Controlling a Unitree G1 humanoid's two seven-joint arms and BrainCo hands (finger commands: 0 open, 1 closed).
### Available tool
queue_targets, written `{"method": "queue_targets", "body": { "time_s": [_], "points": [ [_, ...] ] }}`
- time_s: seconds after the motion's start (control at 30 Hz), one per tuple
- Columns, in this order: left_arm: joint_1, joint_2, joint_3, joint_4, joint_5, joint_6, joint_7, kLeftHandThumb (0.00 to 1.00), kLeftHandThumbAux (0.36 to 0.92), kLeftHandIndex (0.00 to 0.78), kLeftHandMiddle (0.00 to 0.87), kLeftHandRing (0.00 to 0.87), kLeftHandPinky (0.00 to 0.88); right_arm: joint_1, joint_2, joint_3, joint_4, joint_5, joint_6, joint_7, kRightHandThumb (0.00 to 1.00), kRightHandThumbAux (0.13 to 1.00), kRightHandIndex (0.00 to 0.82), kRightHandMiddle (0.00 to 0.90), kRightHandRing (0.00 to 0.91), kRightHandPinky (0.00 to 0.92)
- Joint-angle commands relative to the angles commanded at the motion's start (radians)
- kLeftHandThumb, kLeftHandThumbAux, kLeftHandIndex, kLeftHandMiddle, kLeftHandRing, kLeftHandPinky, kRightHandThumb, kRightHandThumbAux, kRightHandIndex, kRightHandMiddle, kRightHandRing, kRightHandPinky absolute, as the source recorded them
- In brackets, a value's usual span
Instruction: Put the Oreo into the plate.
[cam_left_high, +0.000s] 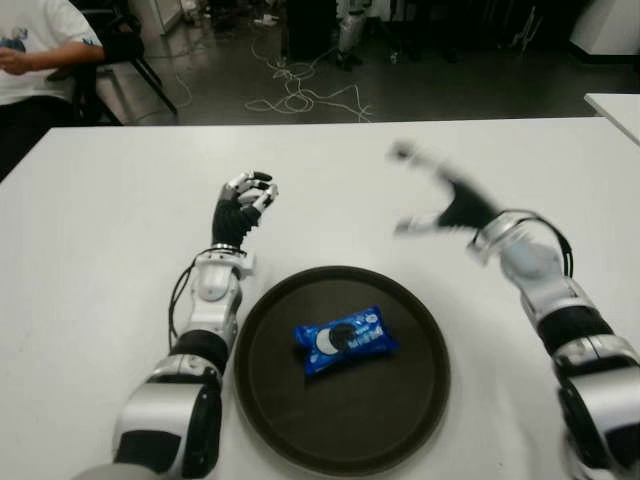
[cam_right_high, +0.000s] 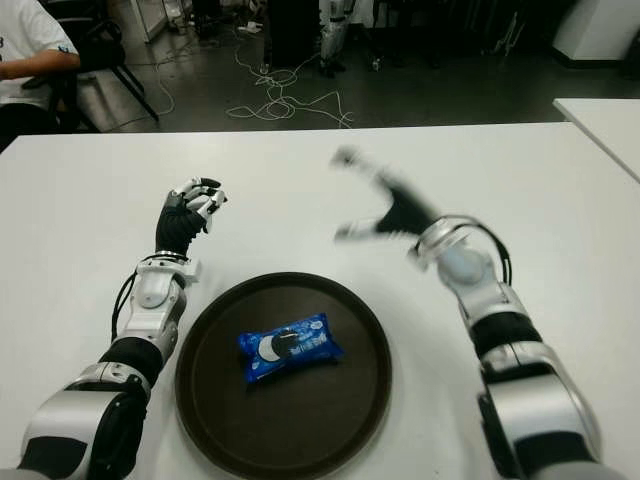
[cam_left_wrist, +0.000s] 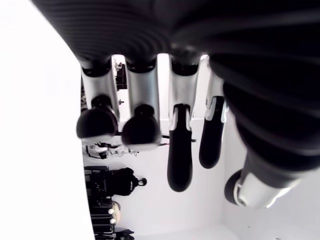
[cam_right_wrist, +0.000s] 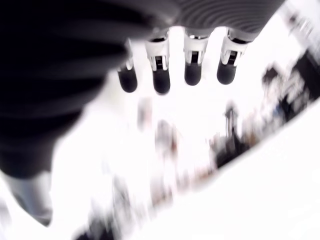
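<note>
Right hand is hanging above the white table, beyond and to the right of the plate, its fingers spread wide and grasping nothing; the right wrist view is showing four fingertips extended over bare surface. Its blurred outline is suggesting an arm in motion, and its place clear of the plate is fitting a hand that has finished its placement.

Oreo, a blue packet, is lying flat near the middle of the dark round plate, so the task is appearing complete. Nothing is lying between the packet and either hand.

Left hand is showing beyond the plate's left edge, raised on its forearm with fingers loosely curled around nothing; it is idling and is not obstructing the plate.

Farther off, past the table's far edge, loose cables are trailing across the floor, and a seated person is occupying the far left corner, well apart from the work area.
</note>
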Motion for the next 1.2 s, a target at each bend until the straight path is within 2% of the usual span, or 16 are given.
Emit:
{"method": "queue_targets", "body": {
  "time_s": [0.1, 0.2, 0.27, 0.3, 0.37, 0.5, 0.6, 0.73, 0.83, 1.0, 1.2],
  "points": [
    [0.002, 0.003, -0.003, 0.001, 0.007, 0.002, 0.006, 0.857, 0.665, 0.404, 0.527, 0.836, 0.816, -0.067, 0.012, -0.109, 0.126, 0.104, 0.157, 0.046, 0.000, 0.706, 0.238, 0.320, 0.319, 0.315],
    [0.001, 0.005, -0.002, 0.006, 0.008, 0.006, 0.008, 0.857, 0.665, 0.404, 0.528, 0.838, 0.816, -0.107, 0.011, -0.170, 0.195, 0.150, 0.265, 0.056, 0.000, 0.709, 0.278, 0.359, 0.368, 0.370],
    [-0.001, 0.008, -0.003, 0.011, 0.009, 0.005, 0.006, 0.857, 0.665, 0.404, 0.527, 0.836, 0.813, -0.122, 0.004, -0.216, 0.257, 0.175, 0.410, 0.011, 0.000, 0.713, 0.287, 0.383, 0.404, 0.414],
    [-0.001, 0.008, -0.003, 0.011, 0.009, 0.003, 0.004, 0.857, 0.666, 0.403, 0.527, 0.835, 0.811, -0.129, 0.006, -0.234, 0.279, 0.183, 0.478, -0.020, 0.000, 0.714, 0.290, 0.393, 0.421, 0.435],
    [0.000, 0.008, -0.003, 0.009, 0.008, -0.001, 0.000, 0.856, 0.666, 0.402, 0.526, 0.834, 0.809, -0.139, 0.015, -0.252, 0.297, 0.188, 0.556, -0.063, 0.000, 0.719, 0.295, 0.414, 0.448, 0.465],
    [0.003, 0.008, -0.004, 0.005, 0.007, -0.005, -0.006, 0.856, 0.666, 0.402, 0.526, 0.834, 0.809, -0.150, 0.038, -0.270, 0.306, 0.183, 0.653, -0.132, 0.006, 0.731, 0.324, 0.478, 0.512, 0.520],
    [0.004, 0.010, -0.001, 0.005, 0.003, -0.006, -0.011, 0.856, 0.666, 0.403, 0.527, 0.834, 0.810, -0.150, 0.056, -0.260, 0.291, 0.162, 0.666, -0.147, 0.028, 0.731, 0.347, 0.507, 0.537, 0.538],
    [0.002, 0.008, 0.016, 0.009, -0.025, 0.001, -0.044, 0.857, 0.666, 0.404, 0.525, 0.830, 0.811, -0.141, 0.090, -0.203, 0.239, 0.101, 0.600, -0.129, 0.057, 0.716, 0.356, 0.514, 0.541, 0.547],
    [0.001, 0.006, 0.028, 0.010, -0.046, 0.003, -0.072, 0.856, 0.666, 0.403, 0.523, 0.827, 0.809, -0.129, 0.101, -0.178, 0.224, 0.066, 0.557, -0.123, 0.066, 0.708, 0.356, 0.513, 0.540, 0.546],
    [0.004, 0.009, 0.038, 0.004, -0.071, 0.002, -0.113, 0.855, 0.669, 0.400, 0.518, 0.814, 0.797, -0.099, 0.094, -0.147, 0.221, 0.013, 0.495, -0.097, 0.050, 0.672, 0.344, 0.500, 0.533, 0.538],
    [0.009, 0.016, 0.035, 0.000, -0.059, 0.004, -0.105, 0.855, 0.668, 0.400, 0.518, 0.810, 0.791, -0.098, 0.086, -0.128, 0.230, -0.027, 0.485, -0.098, 0.024, 0.665, 0.333, 0.498, 0.542, 0.567]
  ]
}}
